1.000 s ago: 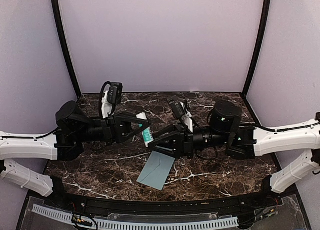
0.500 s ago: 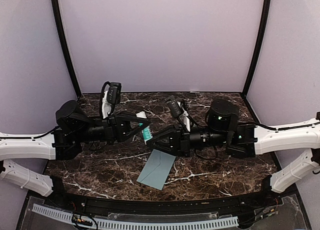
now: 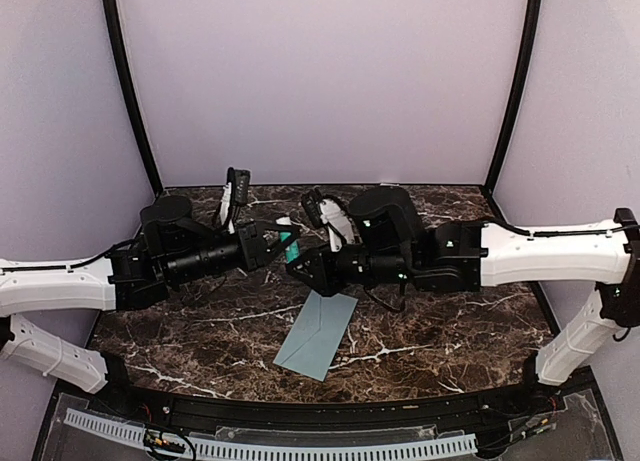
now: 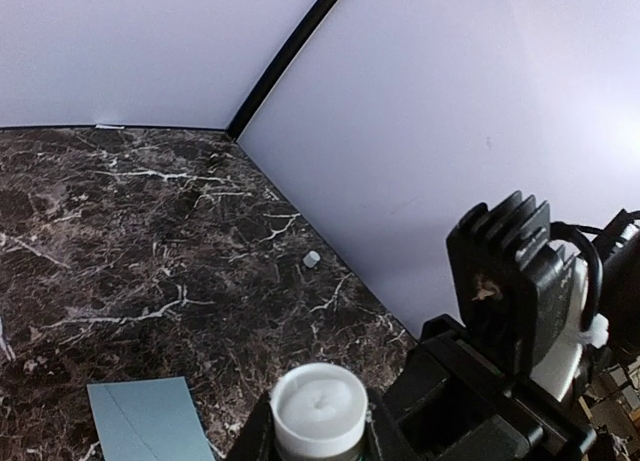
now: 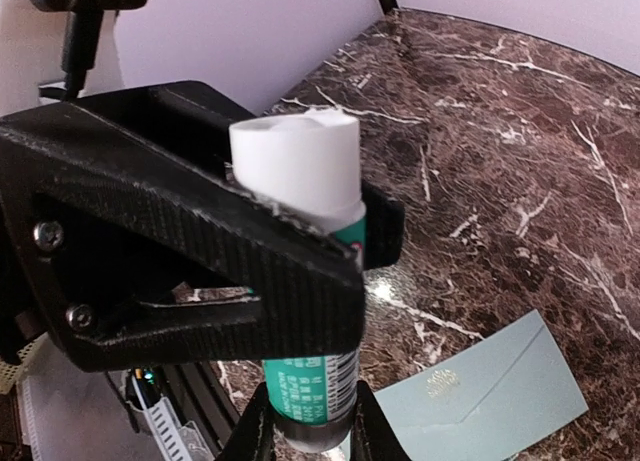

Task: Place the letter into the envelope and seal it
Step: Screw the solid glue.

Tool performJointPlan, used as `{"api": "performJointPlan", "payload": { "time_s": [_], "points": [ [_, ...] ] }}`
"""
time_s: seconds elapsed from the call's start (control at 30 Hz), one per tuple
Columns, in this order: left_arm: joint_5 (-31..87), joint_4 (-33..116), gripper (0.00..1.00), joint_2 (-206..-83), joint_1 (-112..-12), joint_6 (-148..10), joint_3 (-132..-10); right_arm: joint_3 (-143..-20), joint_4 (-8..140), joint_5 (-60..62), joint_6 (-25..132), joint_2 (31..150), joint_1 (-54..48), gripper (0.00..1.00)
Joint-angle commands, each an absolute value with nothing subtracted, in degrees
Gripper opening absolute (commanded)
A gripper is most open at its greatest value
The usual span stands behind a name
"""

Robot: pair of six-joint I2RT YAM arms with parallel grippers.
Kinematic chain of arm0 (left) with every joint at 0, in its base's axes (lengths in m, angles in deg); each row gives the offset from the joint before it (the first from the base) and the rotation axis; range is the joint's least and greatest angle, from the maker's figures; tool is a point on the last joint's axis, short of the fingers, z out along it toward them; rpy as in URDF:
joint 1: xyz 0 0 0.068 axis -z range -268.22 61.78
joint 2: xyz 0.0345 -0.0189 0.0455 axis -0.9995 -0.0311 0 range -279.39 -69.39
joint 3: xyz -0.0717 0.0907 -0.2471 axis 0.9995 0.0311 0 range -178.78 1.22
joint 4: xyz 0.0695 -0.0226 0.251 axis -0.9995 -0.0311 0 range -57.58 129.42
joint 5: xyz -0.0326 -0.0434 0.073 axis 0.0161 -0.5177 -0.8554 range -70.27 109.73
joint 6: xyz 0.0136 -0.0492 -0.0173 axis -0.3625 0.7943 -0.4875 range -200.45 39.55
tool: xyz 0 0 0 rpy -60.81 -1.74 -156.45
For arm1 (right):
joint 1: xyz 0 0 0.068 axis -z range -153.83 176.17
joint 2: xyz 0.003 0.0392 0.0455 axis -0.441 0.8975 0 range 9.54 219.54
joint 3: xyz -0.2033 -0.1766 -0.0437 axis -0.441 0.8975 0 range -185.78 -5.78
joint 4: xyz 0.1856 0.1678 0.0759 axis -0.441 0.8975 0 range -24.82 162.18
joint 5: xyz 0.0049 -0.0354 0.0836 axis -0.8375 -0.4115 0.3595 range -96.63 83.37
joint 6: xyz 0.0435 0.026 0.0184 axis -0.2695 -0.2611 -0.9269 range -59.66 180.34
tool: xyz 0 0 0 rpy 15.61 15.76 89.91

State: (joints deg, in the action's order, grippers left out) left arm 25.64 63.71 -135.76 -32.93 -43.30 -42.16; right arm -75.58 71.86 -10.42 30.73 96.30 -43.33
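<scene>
The envelope (image 3: pixel 318 336) lies on the table (image 3: pixel 450 331) — glue stick (image 3: pixel 290 247) above, just behind.

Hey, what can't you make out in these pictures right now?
Envelope: whether a letter is inside; its own paper hides that in every view.
Glue stick label: right wrist view, the left gripper covers most of it.
White speck on the table: left wrist view, too small to identify.

Left hand (image 3: pixel 279 245) and right hand (image 3: pixel 297 269) meet tip to tip, both clamped.
</scene>
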Motion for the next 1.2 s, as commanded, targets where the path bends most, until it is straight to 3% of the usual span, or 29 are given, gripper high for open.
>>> {"api": "performJointPlan", "payload": {
  "time_s": [0.0, 0.07, 0.17, 0.3, 0.37, 0.5, 0.73, 1.17],
  "points": [
    [25.57, 62.58, 0.0, -137.05, -31.34, -40.74, -43.02, -79.86, 73.72, -19.92, 28.3, 99.63, -44.41, 0.08],
    [25.71, 63.29, 0.0, -136.95, -31.27, -40.19, -42.54, -78.89, 72.46, -19.06, 28.12, 99.03, -44.54, 0.09],
    [26.42, 64.83, 0.0, -135.91, -31.35, -39.69, -41.56, -75.73, 68.7, -16.49, 28.42, 96.2, -44.42, 0.2],
    [27.46, 67.04, 0.0, -133.47, -31.34, -39.44, -40.0, -70.09, 60.59, -8.84, 30.44, 91.16, -43.87, 0.47],
    [28.37, 68.29, 0.0, -132.18, -31.48, -39.28, -39.25, -67.5, 57.67, -5.31, 30.75, 89.12, -43.43, 0.56],
    [31.07, 70.41, 0.0, -131.09, -31.68, -39.0, -38.88, -63.83, 52.85, 1.51, 30.46, 87.01, -42.25, 0.62],
    [32.71, 73.29, 0.0, -130.57, -31.66, -38.04, -38.42, -63.28, 48.55, 9.45, 30.18, 88.22, -42.06, 0.56],
    [35.81, 76.24, 0.01, -130.63, -31.66, -36.47, -37.35, -61.5, 46.82, 6.24, 28.6, 87.39, -41.97, 0.16]
  ]
}}
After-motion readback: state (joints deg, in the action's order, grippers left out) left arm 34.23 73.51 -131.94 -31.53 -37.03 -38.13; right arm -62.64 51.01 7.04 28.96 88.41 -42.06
